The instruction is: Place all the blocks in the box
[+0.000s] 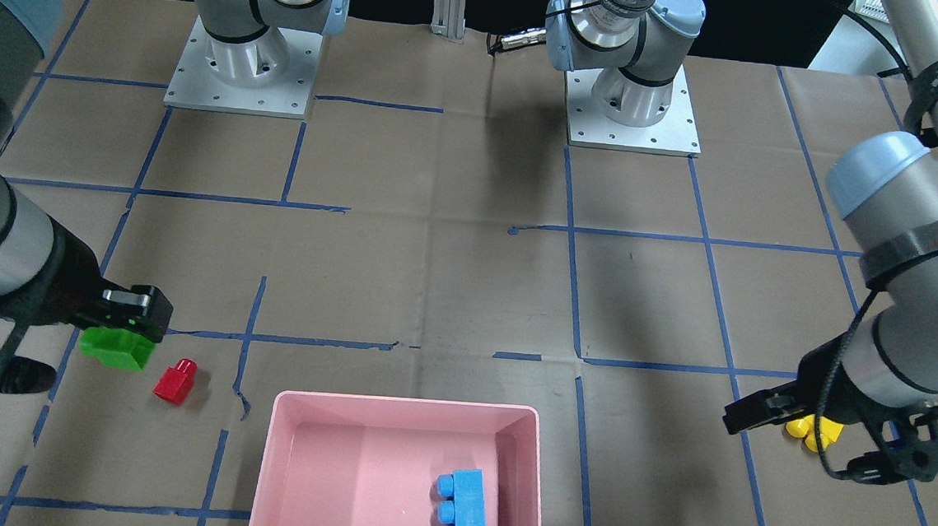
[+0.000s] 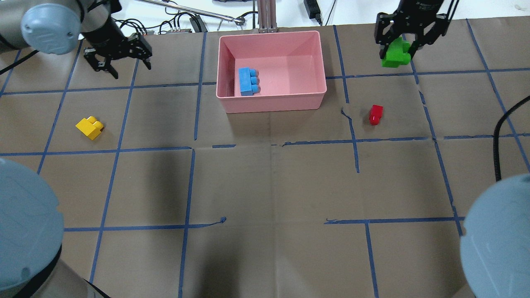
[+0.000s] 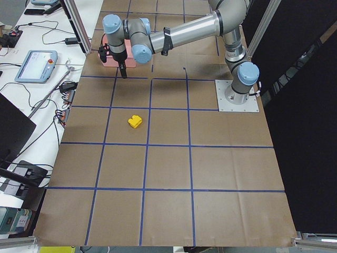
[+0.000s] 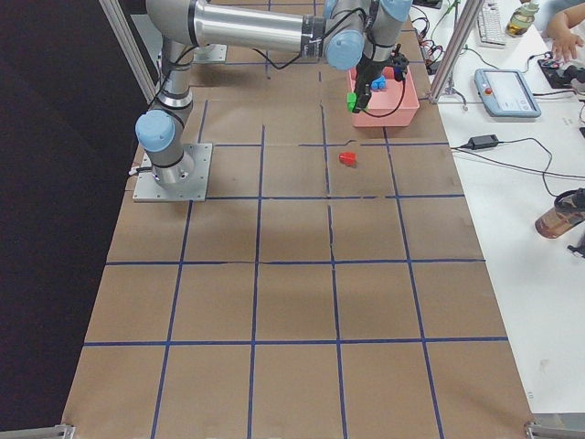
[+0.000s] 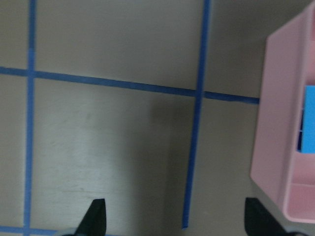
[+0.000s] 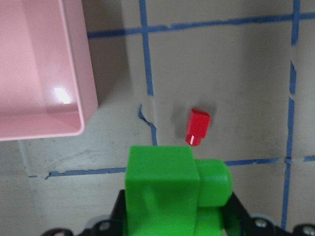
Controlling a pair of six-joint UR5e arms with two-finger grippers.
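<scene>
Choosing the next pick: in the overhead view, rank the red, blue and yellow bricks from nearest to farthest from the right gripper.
Measured from the right gripper, which is shut on the green brick:
1. red brick: on the table, right side, a little nearer the robot.
2. blue brick: inside the box, in its left part.
3. yellow brick: on the table, far over on the left side.

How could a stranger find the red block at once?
Find the pink box at the far edge of the table in the overhead view. Right of it, the red block lies alone. It is the smallest, one stud, and free, while the green block is gripped in the right end effector.
</scene>
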